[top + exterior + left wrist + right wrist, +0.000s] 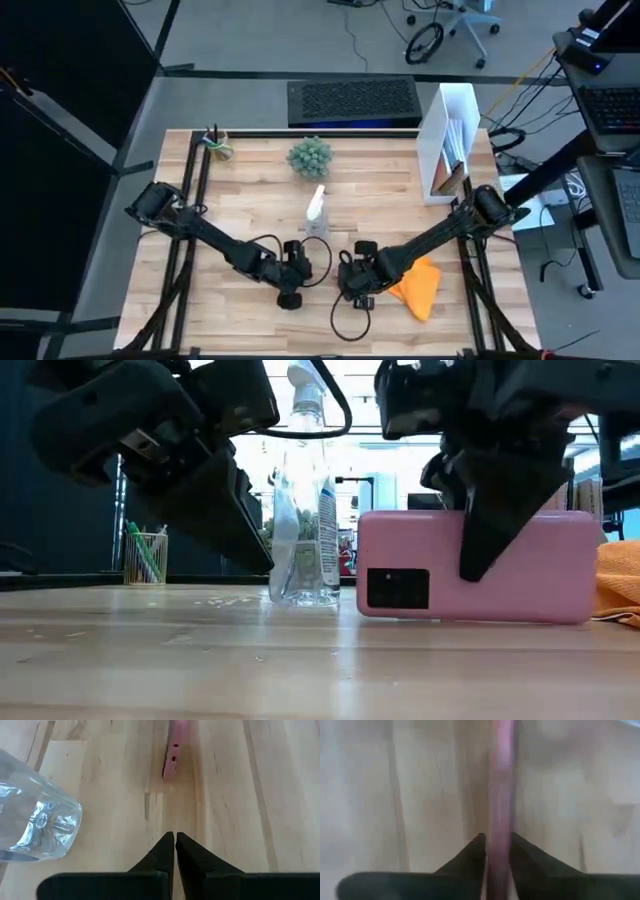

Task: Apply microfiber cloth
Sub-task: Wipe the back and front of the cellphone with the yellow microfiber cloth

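The orange cloth [419, 285] lies on the table [250, 190] at the near right, just right of the right gripper [352, 287] and untouched. That gripper pinches a pink phone [470, 565], standing on its long edge on the wood. The left gripper [296, 270], fingers pressed together and empty, hovers just left of the phone. A spray bottle [317, 210] stands behind them.

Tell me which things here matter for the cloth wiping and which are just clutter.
Job: bright orange microfiber cloth; pink slab phone standing on edge, gripped by right hand; shut left hand.
Clutter: clear spray bottle; green plant; white file box; pen cup.
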`<state>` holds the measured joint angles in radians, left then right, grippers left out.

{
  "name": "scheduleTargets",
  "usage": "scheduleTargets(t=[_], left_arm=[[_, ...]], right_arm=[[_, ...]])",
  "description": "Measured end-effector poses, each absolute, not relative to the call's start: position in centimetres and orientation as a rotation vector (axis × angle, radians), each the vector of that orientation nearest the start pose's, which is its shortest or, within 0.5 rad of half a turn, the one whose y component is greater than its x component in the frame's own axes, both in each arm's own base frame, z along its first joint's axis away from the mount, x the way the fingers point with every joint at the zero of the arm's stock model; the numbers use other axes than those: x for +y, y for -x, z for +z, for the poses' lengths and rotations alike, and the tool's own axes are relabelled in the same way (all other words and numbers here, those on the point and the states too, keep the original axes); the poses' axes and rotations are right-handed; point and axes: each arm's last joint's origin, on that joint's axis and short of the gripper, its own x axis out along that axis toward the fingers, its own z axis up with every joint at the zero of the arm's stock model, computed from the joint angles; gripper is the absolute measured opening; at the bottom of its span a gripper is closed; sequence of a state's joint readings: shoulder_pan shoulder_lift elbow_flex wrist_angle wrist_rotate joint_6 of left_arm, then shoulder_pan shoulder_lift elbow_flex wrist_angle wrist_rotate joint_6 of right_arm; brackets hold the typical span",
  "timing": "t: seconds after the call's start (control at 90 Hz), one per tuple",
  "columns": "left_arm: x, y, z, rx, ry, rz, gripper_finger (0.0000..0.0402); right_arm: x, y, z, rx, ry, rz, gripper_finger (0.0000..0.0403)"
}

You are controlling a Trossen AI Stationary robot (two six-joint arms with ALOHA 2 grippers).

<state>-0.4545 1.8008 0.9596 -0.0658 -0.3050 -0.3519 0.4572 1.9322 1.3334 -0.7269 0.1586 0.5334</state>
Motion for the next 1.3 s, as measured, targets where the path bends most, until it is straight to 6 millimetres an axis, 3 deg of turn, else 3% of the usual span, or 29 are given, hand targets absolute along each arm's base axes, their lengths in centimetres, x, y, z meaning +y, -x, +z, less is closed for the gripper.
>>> scheduleTargets(t=[0.311,0.589,0.789,0.878,0.978,1.167,1.3], left_arm=[[-14.5,-31.6,14.4,0.848,-0.004,0.010,0.0006],[-14.6,-31.7,14.4,0.836,0.013,0.003,0.0006],[-15.3,-32.6,15.5,0.715,0.090,-0.096,0.0006],[-15.4,-33.2,16.0,0.636,0.091,-0.146,0.0006],[-15.1,-34.1,15.7,0.587,0.062,-0.186,0.0006],[-14.0,-36.2,13.5,0.628,0.066,-0.204,0.0006],[-13.5,-37.7,11.8,0.657,0.046,-0.192,0.0006]], right_arm=[[16.2,-33.6,17.1,1.292,-0.119,-0.066,0.0202],[16.9,-32.5,17.9,1.364,-0.208,-0.041,0.0232],[17.3,-28.5,20.9,1.385,-0.074,-0.165,0.0223],[16.8,-26.6,21.3,1.354,-0.069,-0.228,0.0219],[15.9,-24.3,20.6,1.356,-0.127,-0.285,0.0214],[14.2,-19.0,18.4,1.365,-0.253,-0.435,0.0212],[14.2,-17.0,17.4,1.298,-0.383,-0.459,0.0212]])
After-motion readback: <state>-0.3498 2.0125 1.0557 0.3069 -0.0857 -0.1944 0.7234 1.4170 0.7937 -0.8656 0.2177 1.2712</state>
